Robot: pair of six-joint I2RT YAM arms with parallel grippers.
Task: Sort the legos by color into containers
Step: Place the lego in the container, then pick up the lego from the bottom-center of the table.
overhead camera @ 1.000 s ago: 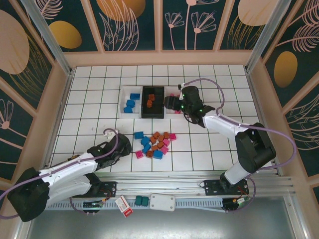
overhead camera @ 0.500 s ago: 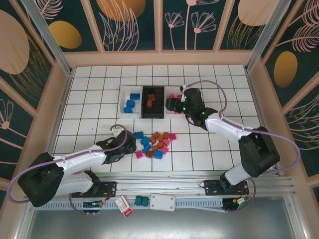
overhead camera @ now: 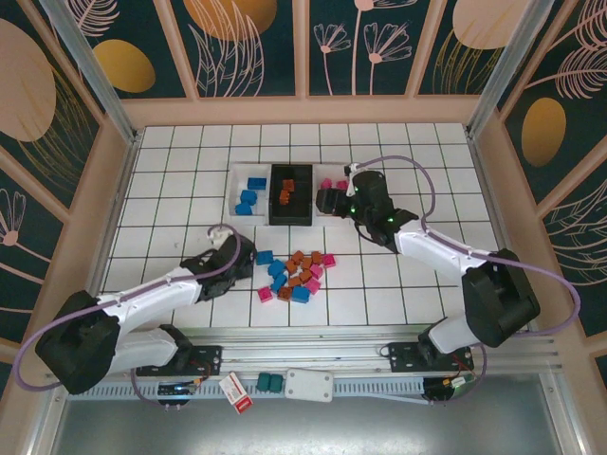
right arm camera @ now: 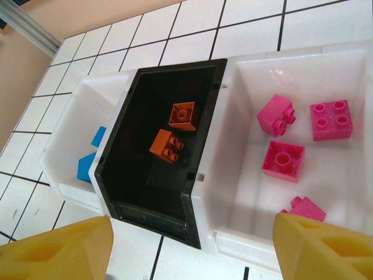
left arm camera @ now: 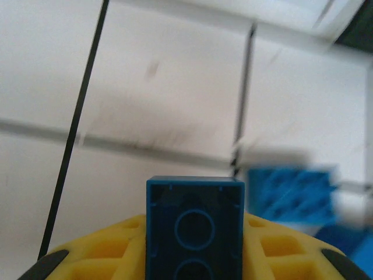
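Gripping item: left claw (overhead camera: 250, 257), closed narrow on one blue brick (left arm camera: 195, 227), which sits squarely between the yellow pads (left arm camera: 105, 251).

Change noted: a second ago the left arm lay low and left, close beside the pile (overhead camera: 296, 275). It has since shifted only slightly, and its jaws have drawn in from a wider set. Judged meaning: one blue piece secured, ready for carrying to the left white bin (overhead camera: 234, 216). Whether it has cleared the worktop (overhead camera: 190, 161) cannot be told.

Right claw (right arm camera: 192, 236): jaws wide, nothing between them, hovering over the bins as it did a second ago.

Stock already sorted:
- left white bin: blue bricks (overhead camera: 248, 197)
- black bin (right arm camera: 145, 192), centre: two orange bricks (right arm camera: 183, 115)
- right white bin (right arm camera: 245, 169): four pink bricks (right arm camera: 284, 160)

Stock unsorted: loose pile of blue, orange and pink on the worktop, between the two arms. Most of the sorting is judged still to do.

Materials and form: bricks of hard glossy plastic, boxy, with round studs on top and ringed hollows beneath. Bins are smooth-walled rectangles standing side by side, touching. The worktop is white with a black grid, and the pads are ribbed and yellow.
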